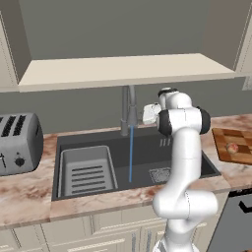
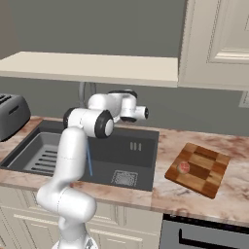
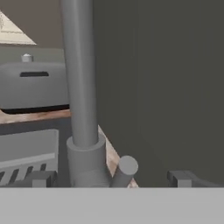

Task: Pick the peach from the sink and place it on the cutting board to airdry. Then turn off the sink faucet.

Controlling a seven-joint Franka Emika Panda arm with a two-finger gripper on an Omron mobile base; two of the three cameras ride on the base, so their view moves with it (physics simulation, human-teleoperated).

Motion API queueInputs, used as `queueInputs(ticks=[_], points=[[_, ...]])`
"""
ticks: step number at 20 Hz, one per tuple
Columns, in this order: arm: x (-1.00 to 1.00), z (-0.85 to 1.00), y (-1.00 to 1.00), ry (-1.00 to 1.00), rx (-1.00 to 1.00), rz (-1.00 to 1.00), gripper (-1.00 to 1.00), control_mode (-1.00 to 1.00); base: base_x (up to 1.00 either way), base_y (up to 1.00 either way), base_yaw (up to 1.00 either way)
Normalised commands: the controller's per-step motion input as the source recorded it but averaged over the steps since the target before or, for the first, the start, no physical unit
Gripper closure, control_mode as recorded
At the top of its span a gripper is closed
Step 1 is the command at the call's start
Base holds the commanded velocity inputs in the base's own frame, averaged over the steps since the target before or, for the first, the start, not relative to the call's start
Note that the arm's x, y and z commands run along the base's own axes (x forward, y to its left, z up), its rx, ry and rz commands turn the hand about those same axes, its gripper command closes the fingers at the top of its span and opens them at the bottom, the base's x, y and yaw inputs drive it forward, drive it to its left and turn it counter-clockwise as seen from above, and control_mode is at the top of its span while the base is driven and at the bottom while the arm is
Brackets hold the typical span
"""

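While the peach (image 2: 184, 168) lies on the cutting board (image 2: 204, 168), water streams from the sink faucet (image 1: 129, 112); the pincer (image 3: 109, 178), tips spread apart, flanks the faucet lever (image 3: 124, 169).

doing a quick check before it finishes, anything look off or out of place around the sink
Only the water: a blue stream runs from the faucet into the sink with no fruit in it. The peach already sits on the cutting board, near its left edge. The gripper is close to the faucet's lever. Nothing spilled or tipped.
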Motion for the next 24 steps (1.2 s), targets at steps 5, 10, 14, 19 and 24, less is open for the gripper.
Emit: queueInputs(ticks=[5, 10, 14, 19, 24], points=[[0.41, -0.03, 1.0, 0.09, 0.0, 0.26, -1.0, -1.0, 0.0, 0.0, 0.0], [0.4, -0.05, 1.0, 0.08, 0.0, 0.24, -1.0, -1.0, 0.0, 0.0, 0.0], [0.39, -0.12, 1.0, 0.05, 0.0, 0.2, -1.0, -1.0, 0.0, 0.0, 0.0], [0.46, -0.17, 1.0, 0.02, 0.0, 0.12, -1.0, -1.0, 0.0, 0.0, 0.0], [0.57, -0.23, 1.0, 0.01, -0.03, 0.04, -1.0, -1.0, 0.0, 0.0, 0.0]])
